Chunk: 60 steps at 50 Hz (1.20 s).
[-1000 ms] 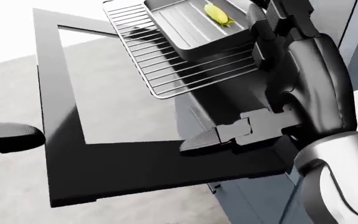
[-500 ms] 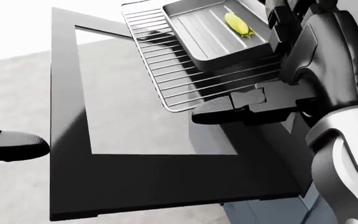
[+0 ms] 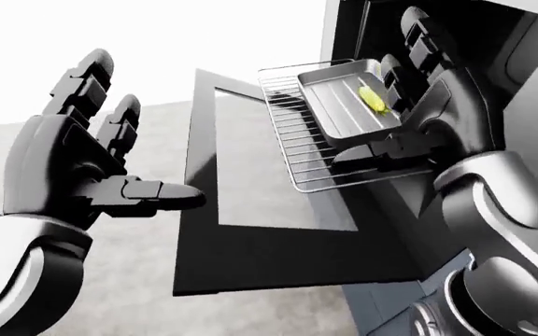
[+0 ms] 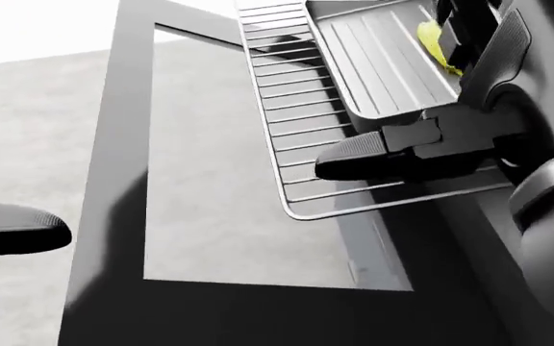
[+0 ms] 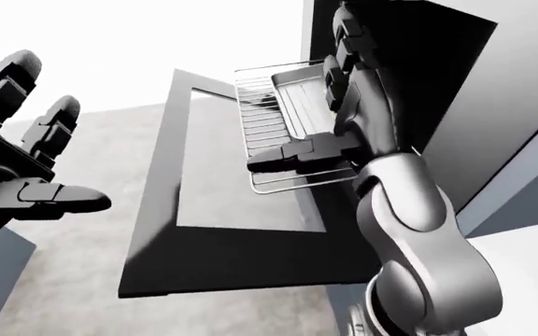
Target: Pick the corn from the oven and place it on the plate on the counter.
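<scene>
Black oven door [image 3: 250, 238] hangs fully open with a glass window in its middle. Wire rack [image 3: 315, 157] is pulled out over it, carrying a grey metal tray [image 3: 339, 105]. Right hand [image 3: 409, 105] sits at the tray's right edge, fingers spread upward, thumb [image 4: 373, 162] lying across the rack below the tray, holding nothing. Left hand [image 3: 82, 168] is well apart at the left of the left-eye view, fingers spread, empty. Yellow corn [image 3: 373, 99] lies in the tray near its right wall, just beside the right hand's fingers; contact unclear.
</scene>
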Available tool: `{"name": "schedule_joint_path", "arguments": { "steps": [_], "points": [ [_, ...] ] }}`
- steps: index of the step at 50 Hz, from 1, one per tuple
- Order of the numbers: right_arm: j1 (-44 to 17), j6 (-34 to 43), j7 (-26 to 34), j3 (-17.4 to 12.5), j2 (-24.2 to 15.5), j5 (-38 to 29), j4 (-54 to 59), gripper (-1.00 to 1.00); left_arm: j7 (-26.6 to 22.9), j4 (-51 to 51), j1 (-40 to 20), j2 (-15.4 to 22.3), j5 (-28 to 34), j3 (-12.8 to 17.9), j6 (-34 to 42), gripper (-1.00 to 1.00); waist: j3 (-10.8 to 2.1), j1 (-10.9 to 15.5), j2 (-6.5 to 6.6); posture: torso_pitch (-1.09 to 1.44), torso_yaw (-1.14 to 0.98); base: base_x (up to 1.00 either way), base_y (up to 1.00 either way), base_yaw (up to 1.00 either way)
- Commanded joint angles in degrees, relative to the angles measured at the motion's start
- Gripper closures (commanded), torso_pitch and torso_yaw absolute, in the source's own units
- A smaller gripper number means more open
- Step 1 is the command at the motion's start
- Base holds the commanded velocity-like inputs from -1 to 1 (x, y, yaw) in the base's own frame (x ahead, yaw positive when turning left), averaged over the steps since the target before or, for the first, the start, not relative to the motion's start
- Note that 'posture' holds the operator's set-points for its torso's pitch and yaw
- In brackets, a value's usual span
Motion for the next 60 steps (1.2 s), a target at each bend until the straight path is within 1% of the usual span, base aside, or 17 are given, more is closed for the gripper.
{"name": "schedule_joint_path", "arguments": {
  "steps": [1,4,5,10,14,18,19,27,30,31,34,35,40,45,46,51,60],
  "points": [
    [-2.1,-2.2,-0.3,1.0,-0.5,0.4,-0.1,-1.00,0.3,-0.5,-1.2,1.2,0.8,2.3,-2.0,-1.00,-2.17,0.4,-0.05,0.00,0.00,0.00,-0.25,0.00],
    [-2.6,-3.1,-0.6,2.2,-0.6,-0.3,1.7,-1.00,-1.6,-0.3,-0.4,0.6,3.1,2.1,-2.5,-1.00,-2.11,0.0,3.75,0.00,0.00,0.01,-0.25,0.00],
    [-2.6,-3.7,-0.5,2.6,-0.5,-0.7,2.4,-1.00,-2.6,-0.1,-0.1,0.2,4.5,1.7,-2.7,-1.00,-1.78,0.0,2.32,0.00,0.00,0.05,-0.25,0.00],
    [-3.6,-3.7,-0.4,3.4,0.1,-1.7,2.9,-1.00,-3.9,0.3,0.1,-0.1,5.3,2.6,-2.3,-1.00,-2.64,0.3,1.82,0.00,0.00,0.12,-0.19,0.00],
    [-3.3,-4.6,-0.1,3.6,0.6,-2.3,3.3,-1.00,-2.7,-0.1,-0.3,0.5,3.1,3.9,-1.4,-1.00,-2.71,0.7,-2.48,0.00,0.00,0.12,-0.19,0.00],
    [-3.0,-4.9,0.1,3.9,0.6,-2.8,2.9,-1.00,-3.0,-0.1,0.1,0.7,3.8,3.0,-2.4,-1.00,-1.86,0.3,-2.56,0.00,0.00,0.09,-0.09,0.05],
    [-2.8,-5.3,0.4,4.1,0.7,-3.0,3.0,-1.00,-3.8,0.0,0.4,0.4,4.8,2.8,-2.6,-1.00,-2.70,1.2,-2.53,0.00,0.00,0.00,0.00,0.85],
    [-3.6,-6.1,0.4,3.7,1.0,-4.3,4.5,-1.00,-3.7,-0.3,0.4,-0.1,4.3,3.6,-1.7,-1.00,-1.27,-1.0,0.64,0.00,0.00,0.00,0.00,0.72],
    [-4.3,-5.7,0.2,3.5,1.0,-4.5,4.8,-1.00,-4.7,-0.1,0.9,-0.3,5.6,3.2,-2.3,-1.00,-2.16,-1.9,2.96,0.00,0.00,0.00,0.00,0.00],
    [-4.5,-5.6,0.2,3.4,0.8,-4.5,5.0,-1.00,-5.5,0.0,1.2,-0.7,6.8,2.9,-2.6,-1.00,-0.98,-1.3,2.04,0.00,0.00,0.00,0.00,0.00],
    [-5.6,-4.4,0.1,2.9,0.5,-4.4,4.7,-1.00,-5.2,-0.3,0.9,-0.7,5.8,3.9,-1.7,-1.00,-1.48,-1.3,1.37,0.00,0.00,0.00,0.00,0.00],
    [-5.9,-4.4,0.1,2.9,0.3,-4.3,5.0,-1.00,-5.2,-0.4,1.0,-0.7,5.8,3.9,-1.7,-1.00,-2.79,-1.1,1.73,0.00,0.00,0.06,0.00,0.00],
    [-8.1,-2.4,-0.4,2.0,-0.4,-3.4,5.1,-1.00,-2.9,-0.7,0.7,0.6,2.8,4.5,-1.5,-1.00,-2.03,-0.3,1.72,0.00,0.00,0.08,0.00,0.00],
    [-9.1,-1.8,-0.9,2.2,-0.4,-3.0,5.2,-1.00,-4.6,-0.5,2.2,0.7,3.8,5.1,-2.7,-1.00,0.04,0.2,-3.51,0.00,0.00,0.18,0.00,0.00],
    [-9.4,-2.0,-0.9,2.4,-0.5,-3.0,5.6,-1.00,-4.5,-0.5,2.1,0.8,3.4,5.4,-2.5,-1.00,-0.69,0.2,-1.89,0.00,0.00,0.00,0.00,0.00],
    [-11.0,-0.7,-0.5,3.8,-1.3,-3.6,7.1,-1.00,-4.9,-0.3,2.0,1.2,3.8,5.4,-2.8,-1.00,-1.02,0.2,1.13,0.00,0.00,0.00,0.00,0.00],
    [-14.7,-0.2,4.8,7.5,-6.5,-14.8,18.5,-1.00,-5.8,-1.7,2.6,1.8,3.8,5.9,-3.3,-1.00,-1.05,-0.4,0.51,0.00,0.00,0.00,0.00,0.00]
  ]
}}
